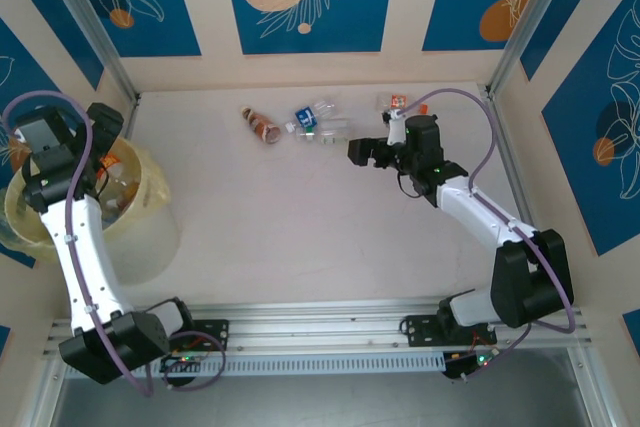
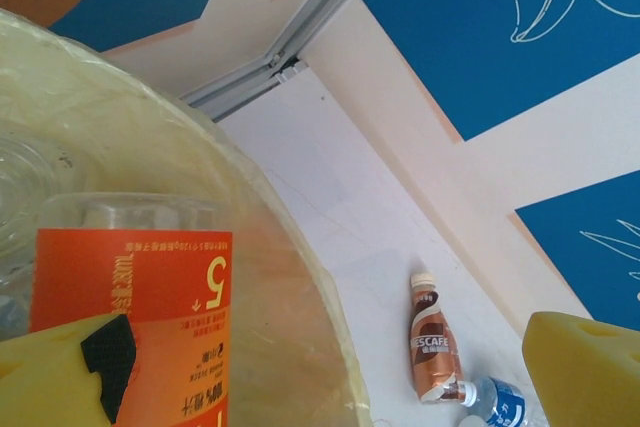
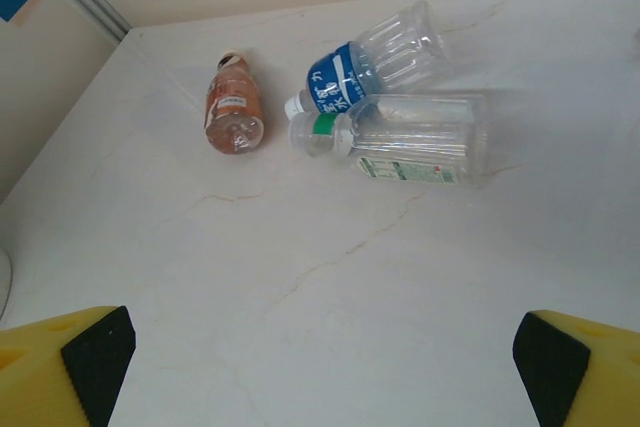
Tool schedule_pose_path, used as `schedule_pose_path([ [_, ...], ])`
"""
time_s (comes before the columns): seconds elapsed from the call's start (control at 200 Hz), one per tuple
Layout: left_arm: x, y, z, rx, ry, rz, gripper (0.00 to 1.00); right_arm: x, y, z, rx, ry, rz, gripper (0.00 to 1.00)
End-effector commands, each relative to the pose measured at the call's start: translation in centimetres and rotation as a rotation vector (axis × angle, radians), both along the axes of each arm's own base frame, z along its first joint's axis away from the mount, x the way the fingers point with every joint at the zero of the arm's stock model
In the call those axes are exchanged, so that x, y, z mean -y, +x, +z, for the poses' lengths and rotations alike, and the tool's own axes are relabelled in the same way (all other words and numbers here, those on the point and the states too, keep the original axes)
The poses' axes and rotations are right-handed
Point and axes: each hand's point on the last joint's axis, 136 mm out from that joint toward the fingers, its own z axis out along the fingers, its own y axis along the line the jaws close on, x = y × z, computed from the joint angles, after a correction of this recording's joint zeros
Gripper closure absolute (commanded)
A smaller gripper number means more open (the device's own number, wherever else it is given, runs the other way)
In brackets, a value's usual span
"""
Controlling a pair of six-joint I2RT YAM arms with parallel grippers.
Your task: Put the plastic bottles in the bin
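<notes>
Grippers both wide open, nothing held. Left gripper point(image 2: 322, 375) sits over the bin point(image 1: 150, 217), orange-label bottle point(image 2: 140, 307) inside it, right by one finger. Right gripper point(image 3: 320, 357): brown bottle point(image 3: 234, 107), blue-label bottle point(image 3: 375, 62) and green-cap bottle point(image 3: 415, 142) lie on the table point(image 3: 300, 277), well ahead of its fingertips.

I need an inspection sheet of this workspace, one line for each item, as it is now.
Surface: pale veined tabletop.
Job's things: yellow bin at the left, orange-label bottle inside; brown bottle, blue-label bottle and green-cap bottle lying at the back; a fourth bottle beside the right arm.
Clutter: nothing seen.
Grippers: left gripper open over the bin; right gripper open, empty, facing the three bottles.
Cables: purple cables loop along both arms.
Surroundings: blue leaf-pattern panels, metal posts.
</notes>
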Motion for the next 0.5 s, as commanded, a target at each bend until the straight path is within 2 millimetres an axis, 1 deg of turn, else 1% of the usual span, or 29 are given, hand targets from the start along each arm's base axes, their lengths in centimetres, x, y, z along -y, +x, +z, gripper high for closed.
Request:
schedule_pose_path([
  [0.0,0.2,1.6,-1.7,0.001,-0.052,-0.025,0.00,-1.0,0.0,0.8,0.008,-0.004,0.036,0.01],
  [0.045,0.1,2.0,-3.1,-0.019,-0.077,-0.020,0.00,-1.3,-0.1,1.0,0.012,-0.006,0.042,0.01],
  [0.11,0.4,2.4,-4.6,-0.031,-0.117,-0.031,0.00,-1.6,-0.1,1.1,0.015,-0.011,0.046,0.01],
  [0.16,0.8,2.6,-4.9,-0.028,-0.136,-0.046,0.00,-1.8,-0.2,1.3,0.020,-0.017,0.054,0.01],
  [0.2,1.1,2.5,-4.7,-0.024,-0.129,-0.052,0.00,-2.0,-0.2,1.4,0.024,-0.023,0.057,0.01],
  [0.295,1.3,1.7,-2.8,0.001,-0.090,-0.049,0.00,-2.3,-0.2,1.6,0.031,-0.030,0.065,0.01],
  [0.415,1.9,0.4,0.7,0.074,-0.043,-0.058,0.00,-2.6,-0.3,1.5,0.032,-0.036,0.072,0.01],
  [0.49,2.8,-0.3,3.1,0.125,-0.025,-0.087,0.00,-2.6,-0.4,1.4,0.032,-0.044,0.073,0.01],
])
